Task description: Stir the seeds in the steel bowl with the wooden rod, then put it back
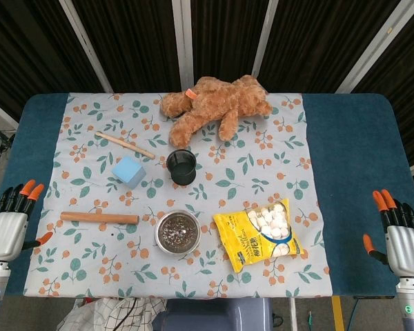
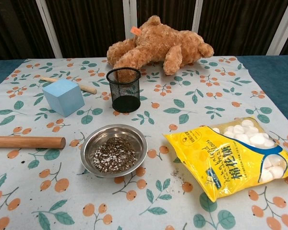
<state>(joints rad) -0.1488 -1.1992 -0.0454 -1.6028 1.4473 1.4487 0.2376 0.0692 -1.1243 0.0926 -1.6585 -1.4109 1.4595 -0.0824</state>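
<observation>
Hovering off the near table corners: left hand [image 1: 10, 221] and right hand [image 1: 399, 231], both spread, holding nothing. Sitting near centre: steel bowl [image 2: 114, 150] containing seeds [image 2: 114, 155]. Lying flat just left of bowl: wooden rod [image 2: 27, 142]. Lying right: yellow bag [image 2: 233, 160]. Set farther back: blue cube [image 2: 63, 96], mesh cup [image 2: 124, 89], thin stick [image 1: 124, 145]. Lying at far edge: teddy bear [image 2: 156, 44].

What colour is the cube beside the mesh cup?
Light blue. The cube shows best in the chest view, left of the black mesh cup.
</observation>
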